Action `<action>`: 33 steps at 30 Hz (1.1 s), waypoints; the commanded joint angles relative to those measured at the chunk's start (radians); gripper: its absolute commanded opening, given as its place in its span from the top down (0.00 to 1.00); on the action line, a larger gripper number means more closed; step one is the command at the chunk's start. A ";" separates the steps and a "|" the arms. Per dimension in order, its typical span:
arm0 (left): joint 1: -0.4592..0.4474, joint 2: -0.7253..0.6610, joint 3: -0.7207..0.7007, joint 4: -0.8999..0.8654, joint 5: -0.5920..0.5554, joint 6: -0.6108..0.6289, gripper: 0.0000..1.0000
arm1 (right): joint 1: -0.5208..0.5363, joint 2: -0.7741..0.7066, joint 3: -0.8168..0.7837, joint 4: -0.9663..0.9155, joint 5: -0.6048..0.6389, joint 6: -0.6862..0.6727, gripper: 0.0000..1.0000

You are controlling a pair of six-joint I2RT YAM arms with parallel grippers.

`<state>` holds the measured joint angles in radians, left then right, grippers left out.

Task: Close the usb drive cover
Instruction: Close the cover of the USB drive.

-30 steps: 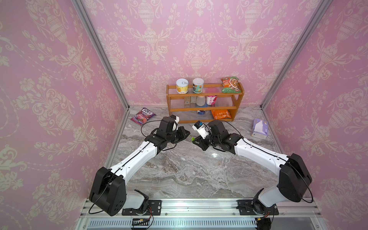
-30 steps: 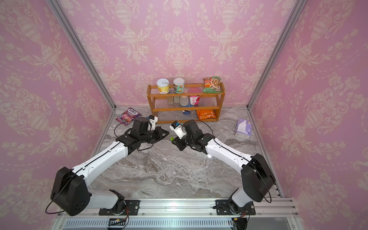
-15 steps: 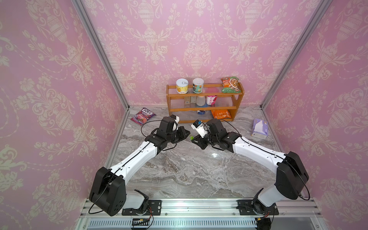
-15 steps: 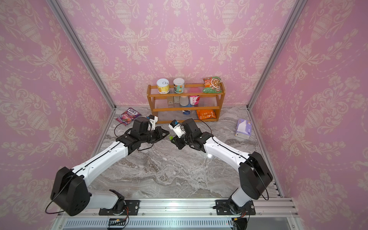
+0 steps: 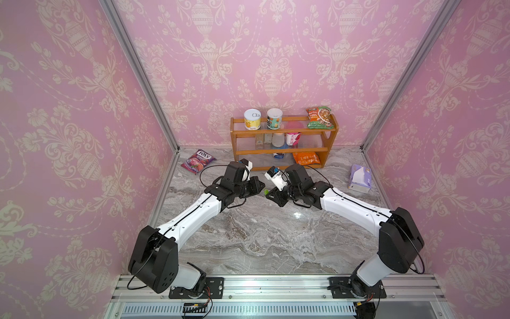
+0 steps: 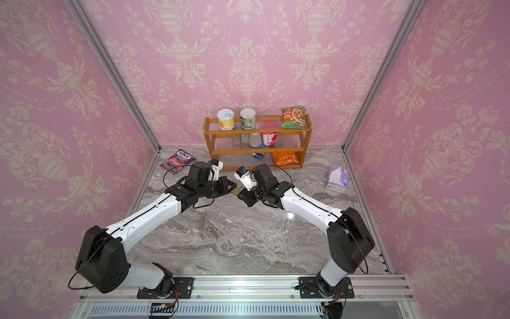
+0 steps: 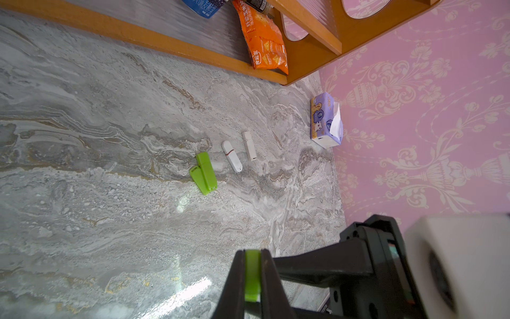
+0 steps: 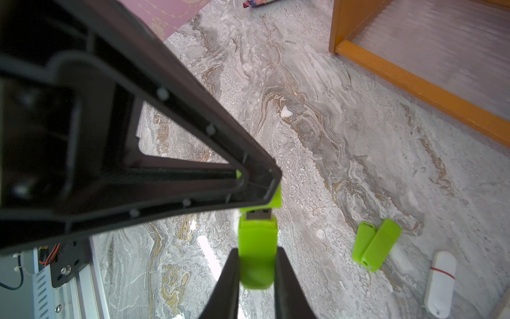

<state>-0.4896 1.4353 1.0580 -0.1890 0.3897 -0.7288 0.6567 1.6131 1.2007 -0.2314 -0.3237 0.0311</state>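
My right gripper [image 8: 257, 250] is shut on the body of a lime-green usb drive [image 8: 258, 243], whose bare metal plug [image 8: 258, 214] points away from the fingers. My left gripper [image 7: 252, 252] is shut on the matching green cover [image 7: 252, 276]. In the right wrist view the cover [image 8: 276, 200] shows just under the left gripper's black tip, with the plug right at its mouth. How far the plug sits inside, I cannot tell. In both top views the two grippers meet tip to tip above the table in front of the shelf, with a speck of green [image 5: 265, 191] [image 6: 237, 190] between them.
Two more green usb drives [image 7: 204, 172] and two white ones [image 7: 231, 156] [image 7: 249, 146] lie on the marble table. A wooden shelf [image 5: 284, 151] with cans and snack bags stands at the back. A purple tissue pack [image 5: 358, 178] lies right, a candy bag [image 5: 197, 160] back left.
The right gripper has edged slightly toward the left gripper with the drive in it. The left arm has also edged slightly toward the right gripper.
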 commanded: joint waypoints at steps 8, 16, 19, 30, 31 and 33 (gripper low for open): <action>-0.099 0.086 0.068 -0.149 0.066 0.118 1.00 | 0.006 -0.091 -0.016 0.261 0.128 -0.009 1.00; -0.134 0.095 0.094 -0.247 -0.041 0.232 1.00 | -0.018 -0.123 -0.013 0.218 0.118 -0.033 1.00; -0.142 0.060 0.036 -0.161 -0.032 0.262 1.00 | -0.050 -0.146 -0.069 0.276 0.067 0.011 1.00; -0.142 0.052 0.000 -0.075 0.148 0.313 1.00 | -0.143 -0.234 -0.172 0.385 -0.074 0.050 1.00; -0.142 0.058 0.010 -0.093 0.145 0.317 1.00 | -0.142 -0.234 -0.166 0.364 -0.075 0.037 1.00; -0.143 0.076 0.036 -0.146 0.140 0.335 1.00 | -0.141 -0.239 -0.156 0.333 -0.071 0.009 1.00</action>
<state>-0.5987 1.4666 1.1034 -0.1043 0.3874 -0.4496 0.5453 1.4326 1.0019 -0.0910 -0.4229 0.0532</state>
